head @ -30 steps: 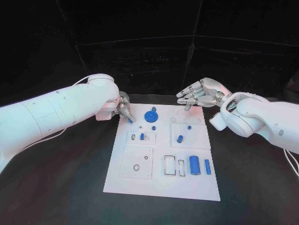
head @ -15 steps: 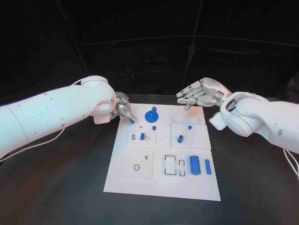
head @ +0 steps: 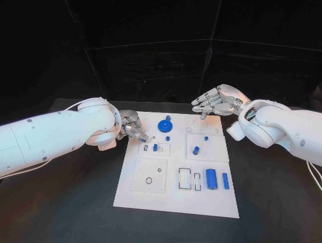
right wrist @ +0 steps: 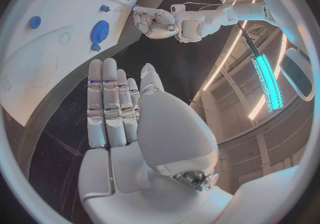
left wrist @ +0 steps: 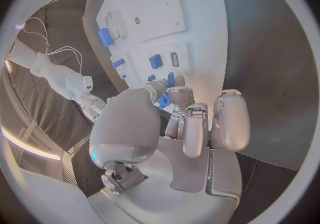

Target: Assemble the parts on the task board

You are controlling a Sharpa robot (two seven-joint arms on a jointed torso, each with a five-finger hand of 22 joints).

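Observation:
The white task board lies mid-table. On its far part are a blue gear, a small peg and a blue piece in a slot. Another blue piece lies to the right, with a blue cylinder and a thin bar nearer me. My left hand hovers over the board's far left edge, beside the gear, fingers curled. In the left wrist view a small blue part shows between its thumb and fingers. My right hand hangs above the far right corner, fingers apart, holding nothing.
Black table surrounds the board on all sides. Empty outlined recesses sit on the board's near left. The right wrist view shows the gear, the board and my left hand across from it.
My left arm has come nearer to me, and its hand has slid along the board's left edge toward the slotted piece. The right hand has stayed where it was.

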